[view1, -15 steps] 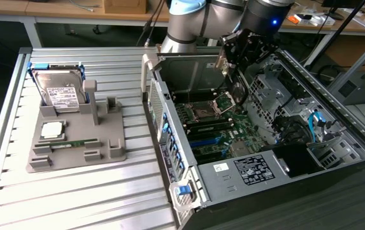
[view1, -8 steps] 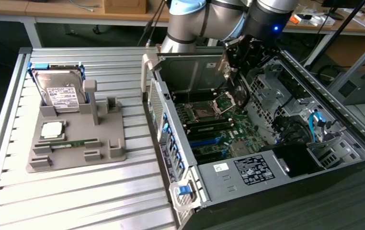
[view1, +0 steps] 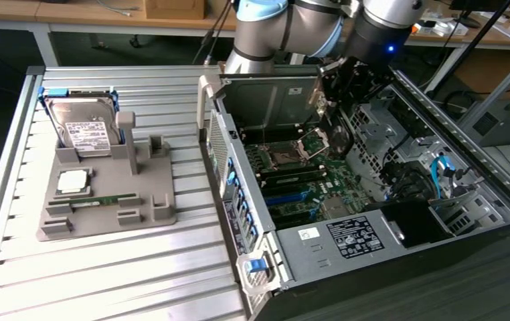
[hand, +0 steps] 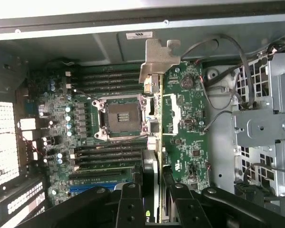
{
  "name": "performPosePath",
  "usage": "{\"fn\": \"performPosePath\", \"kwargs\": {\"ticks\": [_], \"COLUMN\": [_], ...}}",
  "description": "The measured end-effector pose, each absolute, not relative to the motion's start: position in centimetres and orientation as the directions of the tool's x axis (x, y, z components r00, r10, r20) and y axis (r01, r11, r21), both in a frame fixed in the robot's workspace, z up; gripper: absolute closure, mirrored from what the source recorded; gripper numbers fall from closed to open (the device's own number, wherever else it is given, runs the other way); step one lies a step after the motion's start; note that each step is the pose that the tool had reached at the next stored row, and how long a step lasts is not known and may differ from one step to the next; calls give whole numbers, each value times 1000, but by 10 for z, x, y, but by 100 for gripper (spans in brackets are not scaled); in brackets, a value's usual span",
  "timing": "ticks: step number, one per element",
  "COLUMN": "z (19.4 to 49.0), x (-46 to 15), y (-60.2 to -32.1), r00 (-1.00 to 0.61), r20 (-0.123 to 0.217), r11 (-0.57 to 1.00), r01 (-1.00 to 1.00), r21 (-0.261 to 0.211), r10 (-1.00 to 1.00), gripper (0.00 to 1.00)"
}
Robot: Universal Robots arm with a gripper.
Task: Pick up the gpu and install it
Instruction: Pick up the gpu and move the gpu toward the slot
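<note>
A: What does the arm (view1: 282, 27) look like?
B: Thick, round, silvery-grey segments, smooth like tubes, with pale blue caps (view1: 257, 8) at the joints.
A: Any markings or lights?
B: One small blue light (view1: 389, 48) glows on the wrist section (view1: 375, 27), which is a darker, glossy cylinder.
A: And the gripper (hand: 153, 190)?
B: Black all over: flat linkage bars and two blocky fingers (hand: 130, 204), with round pivot screws (hand: 210, 191) where the bars meet. From the exterior view it reads as a dark cluster of bars under the wrist.
</note>
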State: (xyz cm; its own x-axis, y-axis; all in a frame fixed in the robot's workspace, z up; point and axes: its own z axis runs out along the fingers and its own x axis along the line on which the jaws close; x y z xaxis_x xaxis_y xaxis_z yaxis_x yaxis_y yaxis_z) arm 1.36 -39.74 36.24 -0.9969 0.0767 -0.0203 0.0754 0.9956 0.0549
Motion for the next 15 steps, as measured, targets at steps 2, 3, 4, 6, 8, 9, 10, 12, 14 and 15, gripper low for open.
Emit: {"fn": "performPosePath", "kwargs": {"ticks": [2, 3, 4, 6, 8, 9, 10, 12, 14, 15], "z": [361, 360, 360, 359, 359, 359, 359, 359, 359, 359], "x": [14, 15, 15, 16, 16, 16, 16, 16, 16, 16], "y": [-400, -401, -402, -403, -404, -404, -404, -404, -404, -404], "r00": [-997, -997, -997, -997, -997, -997, -997, -997, -997, -997], "r20": [-20, -20, -20, -20, -20, -20, -20, -20, -20, -20], "r11": [996, 996, 996, 996, 996, 996, 996, 996, 996, 996], "r01": [75, 75, 75, 75, 76, 76, 75, 75, 75, 75], "r21": [55, 55, 55, 55, 55, 55, 55, 55, 55, 55], "r10": [77, 77, 77, 77, 77, 77, 77, 77, 77, 77], "gripper": [73, 73, 73, 73, 73, 73, 73, 73, 73, 73]}}
